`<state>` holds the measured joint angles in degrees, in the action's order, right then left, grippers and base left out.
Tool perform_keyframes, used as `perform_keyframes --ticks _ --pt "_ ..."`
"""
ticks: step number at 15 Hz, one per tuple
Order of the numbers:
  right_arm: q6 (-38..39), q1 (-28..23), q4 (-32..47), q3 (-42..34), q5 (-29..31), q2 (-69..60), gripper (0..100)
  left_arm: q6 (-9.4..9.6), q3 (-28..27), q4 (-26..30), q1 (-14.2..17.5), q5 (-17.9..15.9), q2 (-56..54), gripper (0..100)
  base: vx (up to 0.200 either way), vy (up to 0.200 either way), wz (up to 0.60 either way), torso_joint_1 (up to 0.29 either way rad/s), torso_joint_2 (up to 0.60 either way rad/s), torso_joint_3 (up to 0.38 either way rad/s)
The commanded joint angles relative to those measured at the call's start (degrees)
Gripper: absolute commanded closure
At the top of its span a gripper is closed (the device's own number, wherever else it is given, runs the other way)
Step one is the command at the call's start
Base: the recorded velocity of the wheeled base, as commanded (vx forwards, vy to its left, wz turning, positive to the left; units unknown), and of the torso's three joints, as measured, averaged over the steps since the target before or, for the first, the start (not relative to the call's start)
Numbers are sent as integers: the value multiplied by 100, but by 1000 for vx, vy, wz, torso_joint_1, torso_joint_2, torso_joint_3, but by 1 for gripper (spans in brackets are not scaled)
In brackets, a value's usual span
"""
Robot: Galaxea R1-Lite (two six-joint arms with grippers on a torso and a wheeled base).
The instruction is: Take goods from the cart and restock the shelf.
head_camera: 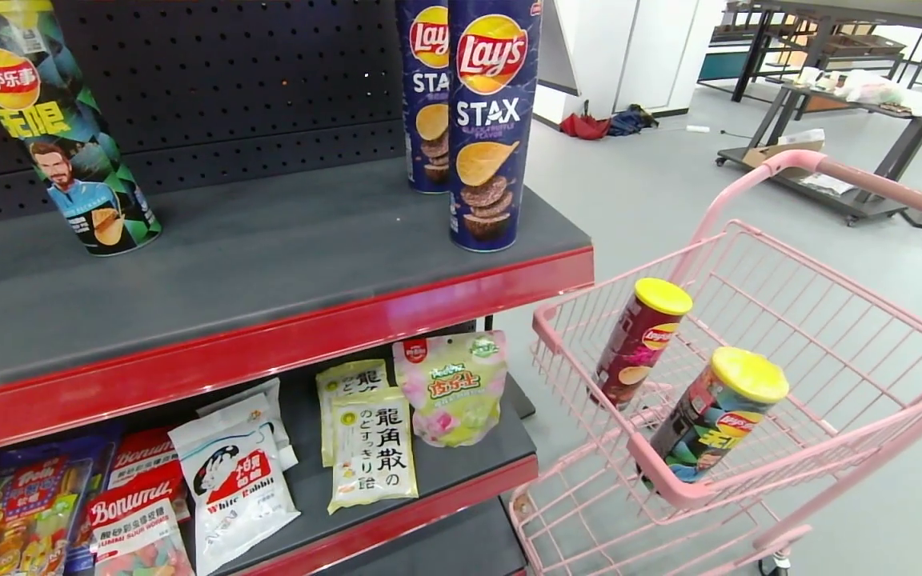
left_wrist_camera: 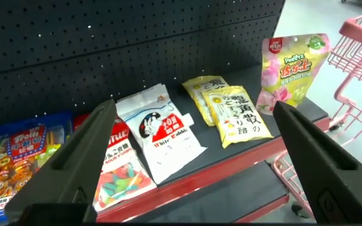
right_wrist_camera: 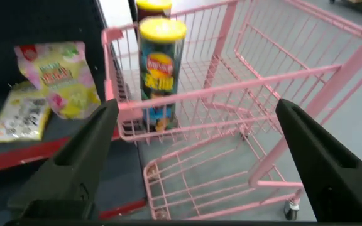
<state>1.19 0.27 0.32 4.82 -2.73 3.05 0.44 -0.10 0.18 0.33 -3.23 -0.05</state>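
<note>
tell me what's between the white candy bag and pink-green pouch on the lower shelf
Two pale yellow packets lie between the white candy bag and pink-green pouch; head and left wrist views show them.

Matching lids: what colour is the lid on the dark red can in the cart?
The lid is yellow; head view shows it best.

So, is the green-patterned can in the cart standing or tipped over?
Standing: the green-patterned can rests on its base inside the cart, yellow lid on top.
</note>
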Motion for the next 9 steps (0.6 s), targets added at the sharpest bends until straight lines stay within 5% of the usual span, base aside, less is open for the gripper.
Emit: perform_keyframes --ticks 1,3,6,9 --pt "777 175 -128 2445 -254 3176 0 0 1 -1 2 -2 5 0 0 0 0 0 0 0" --pt "425 676 -823 2173 -606 4169 0 0 1 -1 -7 -2 5 0 0 0 0 0 0 0" --pt "452 773 -2018 1039 -905 5224 0 -9 1 -1 2 -11 5 0 0 0 0 0 0 0" --pt "566 738 -3020 731 -1089 6384 0 0 1 -1 2 -11 5 0 0 0 0 0 0 0"
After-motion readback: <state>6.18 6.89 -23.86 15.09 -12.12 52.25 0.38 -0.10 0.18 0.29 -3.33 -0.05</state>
